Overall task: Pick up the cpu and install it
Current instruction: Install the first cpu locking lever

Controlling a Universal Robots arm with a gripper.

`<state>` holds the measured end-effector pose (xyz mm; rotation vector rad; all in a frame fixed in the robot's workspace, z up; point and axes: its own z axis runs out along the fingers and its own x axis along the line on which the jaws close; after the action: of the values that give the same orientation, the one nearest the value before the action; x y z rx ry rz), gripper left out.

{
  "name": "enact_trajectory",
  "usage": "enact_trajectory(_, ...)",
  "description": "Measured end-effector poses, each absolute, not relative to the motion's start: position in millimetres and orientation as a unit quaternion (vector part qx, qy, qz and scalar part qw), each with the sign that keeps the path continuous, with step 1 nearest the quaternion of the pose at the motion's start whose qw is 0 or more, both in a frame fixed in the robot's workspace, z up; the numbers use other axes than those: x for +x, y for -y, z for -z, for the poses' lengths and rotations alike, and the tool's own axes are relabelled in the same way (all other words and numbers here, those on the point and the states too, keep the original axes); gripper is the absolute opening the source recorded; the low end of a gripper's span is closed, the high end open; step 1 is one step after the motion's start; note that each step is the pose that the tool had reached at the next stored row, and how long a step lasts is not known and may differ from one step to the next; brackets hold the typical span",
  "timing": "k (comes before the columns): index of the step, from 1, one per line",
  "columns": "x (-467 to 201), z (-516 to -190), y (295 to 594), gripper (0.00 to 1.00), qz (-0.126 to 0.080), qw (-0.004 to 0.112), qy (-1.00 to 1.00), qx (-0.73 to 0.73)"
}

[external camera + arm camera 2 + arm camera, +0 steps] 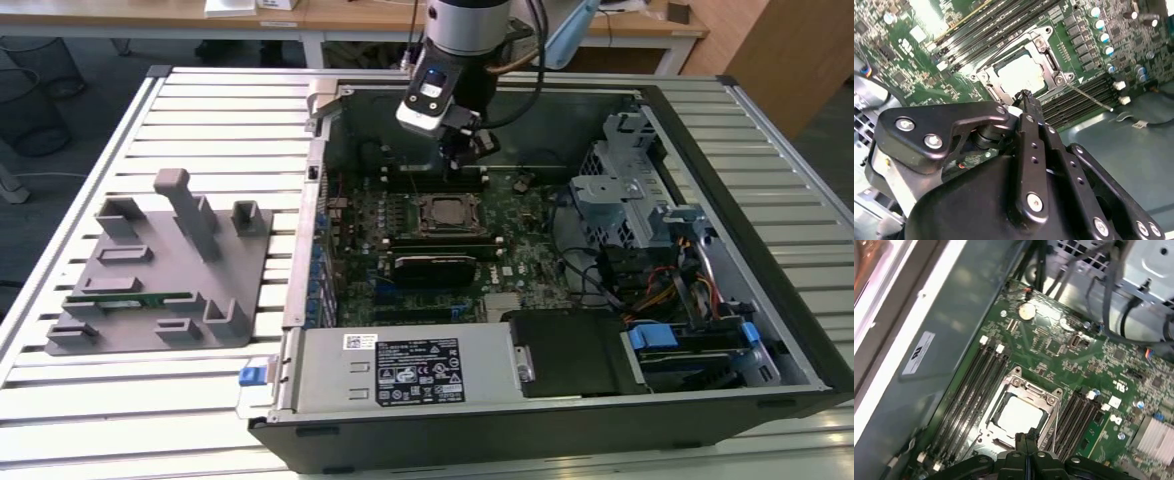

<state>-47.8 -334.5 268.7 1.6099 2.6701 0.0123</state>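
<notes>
The cpu (1018, 415) lies flat inside the black socket with its metal frame (1051, 399), silver top plate facing up, on the green motherboard. It also appears in the second wrist view as the cpu (1021, 75) and in the exterior view as the cpu (445, 213). My gripper (1024, 439) hangs just above the socket's edge, fingers pressed together with nothing between them. In the exterior view the gripper (458, 158) is inside the open computer case (314, 150), slightly behind the socket.
Black memory slots (974, 385) flank the socket on both sides. A grey fixture plate (160, 270) at the exterior view's left carries a green memory stick (127, 298). A drive cage and cables (641, 220) stand at the right, and a power supply (400, 370) is in front.
</notes>
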Motion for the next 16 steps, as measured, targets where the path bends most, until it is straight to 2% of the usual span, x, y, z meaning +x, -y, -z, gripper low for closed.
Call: enact_trajectory(16, -48.1, -268.7, 334.5, 0.11, -0.005, 0.011, -0.905, 0.425)
